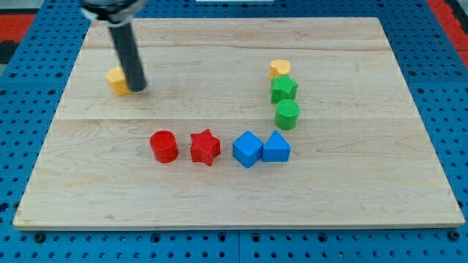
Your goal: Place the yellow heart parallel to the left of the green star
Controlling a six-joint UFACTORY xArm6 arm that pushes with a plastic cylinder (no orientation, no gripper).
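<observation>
The yellow heart [280, 68] sits at the view's upper right, touching the top edge of the green star [284, 89]. My tip [139, 89] is far off at the view's upper left. It rests just right of a second yellow block [117, 79], which looks like a pentagon. The rod rises from the tip toward the view's top.
A green cylinder [287, 115] sits just below the green star. Along the middle lie a red cylinder [164, 146], a red star [205, 147], a blue cube [247, 149] and a blue triangle [276, 147]. The wooden board [234, 204] lies on a blue pegboard.
</observation>
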